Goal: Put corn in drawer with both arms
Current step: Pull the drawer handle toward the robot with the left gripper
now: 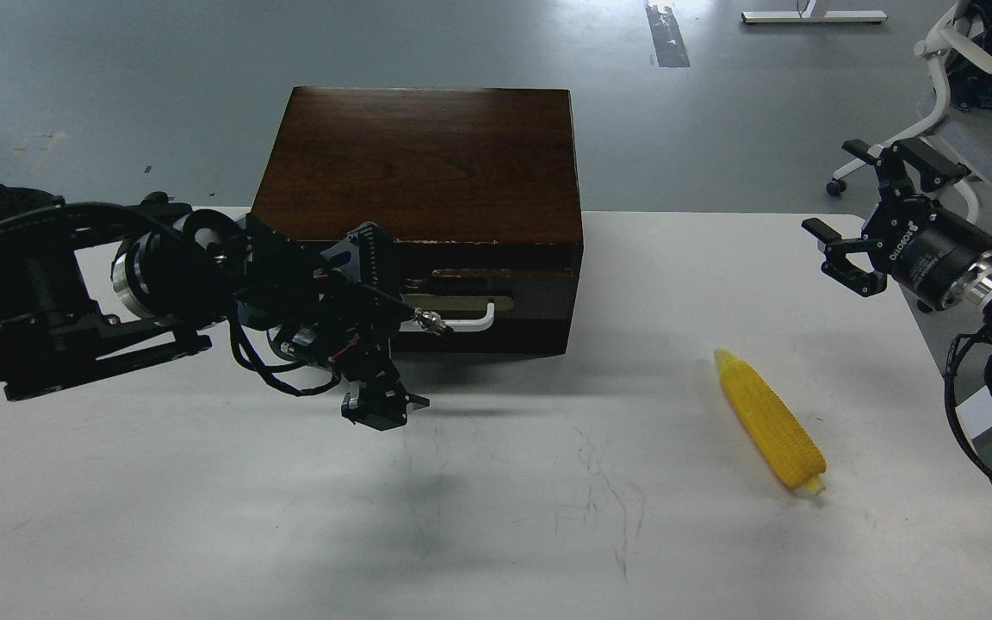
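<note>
Corn lies flat on the white worktop, at about 4 o'clock from the box, well apart from it. Long axis runs diagonally: tapered tip toward 11 o'clock, pale stub end toward 5 o'clock, near the worktop's right edge. Nothing touches it.

Drawer sits in the front face of the dark brown wooden box, which stands at the far middle of the worktop. A thin pale strip shows above the drawer front, under the box's top edge; drawer appears pulled out slightly. Brass plate and white bar handle visible on the front; the handle's right end is clear, its left part is hidden behind the left arm's hardware.

Left claw hangs at about 7 o'clock from the handle, in front of the box's lower left corner and above the worktop. It is seen dark and bunched; fingers cannot be told apart, so its state cannot be judged, nor whether any part hooks the handle. Its shadow falls on the worktop below.

Right claw hovers at about 1 o'clock from the corn, well apart from it, over the worktop's far right edge. Fingers spread wide, nothing between them.

Office chair stands on the grey floor at the far right.
</note>
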